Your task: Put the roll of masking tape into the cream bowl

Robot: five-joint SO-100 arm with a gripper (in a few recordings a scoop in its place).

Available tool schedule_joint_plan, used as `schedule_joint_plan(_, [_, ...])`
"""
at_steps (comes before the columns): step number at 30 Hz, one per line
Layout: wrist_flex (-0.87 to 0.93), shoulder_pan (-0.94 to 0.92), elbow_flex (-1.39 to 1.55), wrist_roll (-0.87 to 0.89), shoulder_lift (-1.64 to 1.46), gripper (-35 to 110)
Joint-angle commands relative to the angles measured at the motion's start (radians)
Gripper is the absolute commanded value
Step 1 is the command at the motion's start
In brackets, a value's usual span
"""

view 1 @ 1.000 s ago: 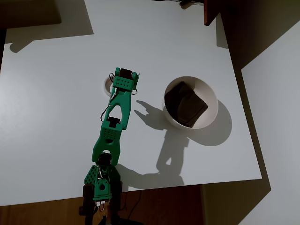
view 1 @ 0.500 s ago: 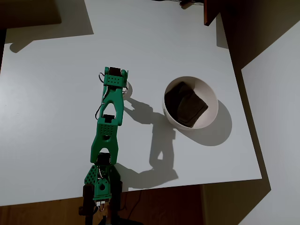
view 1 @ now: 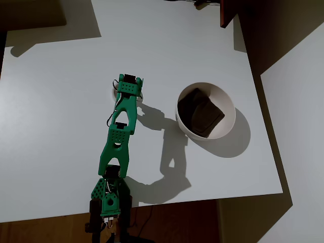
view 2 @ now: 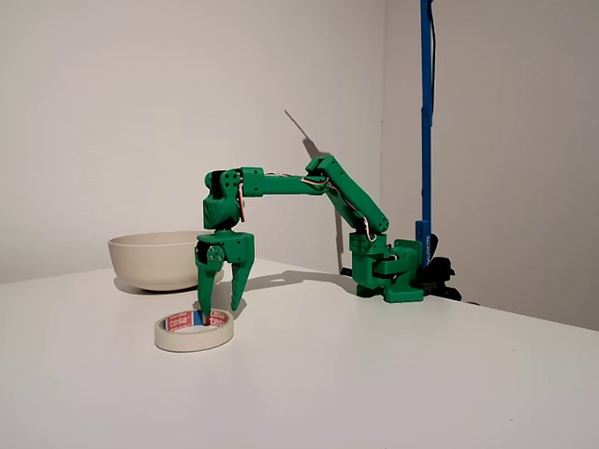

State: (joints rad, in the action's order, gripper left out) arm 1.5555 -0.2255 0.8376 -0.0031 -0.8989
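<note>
**Gripper down at the tape, fingers apart**

The green arm [view 2: 309, 187] reaches out from its base and bends down so the gripper [view 2: 218, 307] points straight at the white surface [view 2: 393, 374]. In the fixed view its two fingers [view 2: 239, 285] are spread apart, with a clear gap between them. The nearer finger tip sits inside the ring of the tape [view 2: 193, 331], low in the hole, and the other tip comes down at the ring's far edge; whether either tip touches the tape I cannot tell. Nothing is clamped.

The tape lies flat on the surface, a low cream ring with a red mark on the inner core. In the overhead view the gripper [view 1: 128, 87] covers most of it, and just slivers of the tape [view 1: 114, 91] show beside the green head.

The bowl [view 1: 229, 104] stands on the surface to the right of the gripper in the overhead view, apart from it, with a dark lumpy patch [view 1: 200, 112] inside. In the fixed view the bowl [view 2: 154, 259] is behind and to the left of the gripper. The arm's shadow [view 1: 169, 152] falls on the surface between arm and bowl.

A blue pole [view 2: 426, 122] rises behind the arm's base in the fixed view.
</note>
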Motion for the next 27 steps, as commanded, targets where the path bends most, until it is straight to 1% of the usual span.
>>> schedule_joint_plan(1, [-0.002,0.005,-0.061,-0.008,-0.02,15])
schedule_joint_plan(14, [-0.037,0.037,-0.061,0.005,0.057,12])
schedule_joint_plan(15, [-0.041,0.035,-0.061,0.002,0.058,10])
schedule_joint_plan(19, [-0.046,0.035,-0.061,-0.009,0.057,-8])
schedule_joint_plan(27, [-0.064,0.028,-0.061,-0.008,0.023,-8])
